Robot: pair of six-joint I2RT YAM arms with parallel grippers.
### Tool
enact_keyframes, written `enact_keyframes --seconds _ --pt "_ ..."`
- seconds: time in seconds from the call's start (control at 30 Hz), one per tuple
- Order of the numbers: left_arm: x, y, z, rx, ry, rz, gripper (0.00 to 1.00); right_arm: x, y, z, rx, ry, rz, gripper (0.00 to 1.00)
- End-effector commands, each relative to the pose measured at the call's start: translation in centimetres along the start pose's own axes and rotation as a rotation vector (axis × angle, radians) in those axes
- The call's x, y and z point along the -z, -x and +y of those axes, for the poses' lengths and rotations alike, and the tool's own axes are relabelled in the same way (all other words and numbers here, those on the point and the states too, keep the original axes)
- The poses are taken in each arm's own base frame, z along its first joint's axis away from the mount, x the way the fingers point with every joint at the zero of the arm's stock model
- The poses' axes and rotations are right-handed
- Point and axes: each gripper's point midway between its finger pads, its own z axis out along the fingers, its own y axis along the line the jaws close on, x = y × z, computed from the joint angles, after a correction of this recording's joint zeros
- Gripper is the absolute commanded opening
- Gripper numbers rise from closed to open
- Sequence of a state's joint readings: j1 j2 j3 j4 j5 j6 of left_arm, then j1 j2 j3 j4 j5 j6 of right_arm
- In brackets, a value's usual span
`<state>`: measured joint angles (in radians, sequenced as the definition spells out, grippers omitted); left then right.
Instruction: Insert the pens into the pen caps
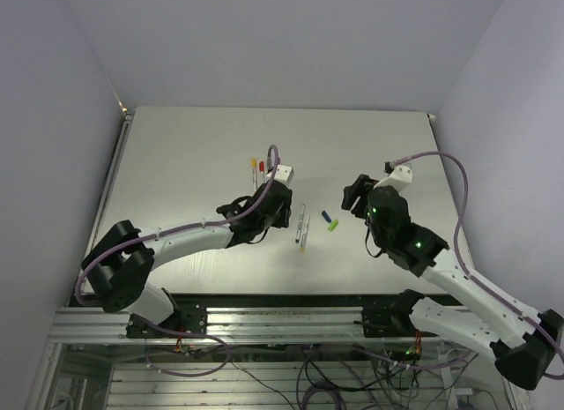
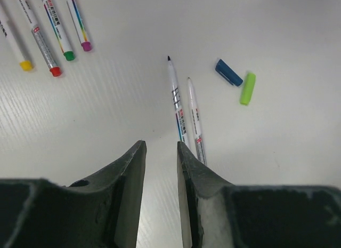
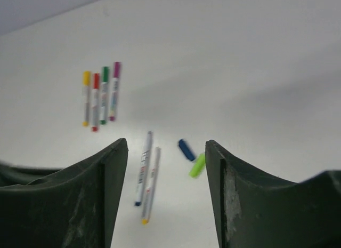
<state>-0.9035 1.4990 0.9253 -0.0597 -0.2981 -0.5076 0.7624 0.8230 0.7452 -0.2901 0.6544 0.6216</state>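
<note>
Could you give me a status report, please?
Left hand, right hand open, empty. Two uncapped slim silvery pens side by side; stubby blue plastic cap, light green plastic cap beside them. Nothing in the way.

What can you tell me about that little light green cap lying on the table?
The little light green plastic cap is a short, stubby tube that looks smooth and a bit shiny. No pen is in it. It lies flat on its side on the white table. One end comes very close to the dark blue cap, making a V shape; whether they touch is unclear. The two uncapped silvery pens lie off to one side, apart from it. Nothing is holding it.
</note>
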Motion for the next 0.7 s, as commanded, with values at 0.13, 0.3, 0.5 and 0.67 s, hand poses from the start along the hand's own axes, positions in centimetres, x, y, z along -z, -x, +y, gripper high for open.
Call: enact_keyframes --seconds 0.13,0.3,0.5,0.67 --pt "-0.3 -1.4 -1.1 -0.063 0.025 0.001 0.39 -4.9 -1.3 -6.4 -0.055 -0.138 0.103 0.5" --pt "-1.8 -2.9 -1.4 -0.114 0.066 0.027 0.4 -5.5 -3.1 -7.4 -0.097 -0.113 0.167 0.47" --pt "-3.6 -4.3 -2.0 -0.139 0.06 0.062 0.4 -5.1 -4.3 -7.2 -0.098 -0.084 0.191 0.46" --pt "-4.7 -4.6 -2.4 -0.15 0.057 0.065 0.4 -4.7 -5.0 -7.3 -0.105 -0.07 0.204 0.45"
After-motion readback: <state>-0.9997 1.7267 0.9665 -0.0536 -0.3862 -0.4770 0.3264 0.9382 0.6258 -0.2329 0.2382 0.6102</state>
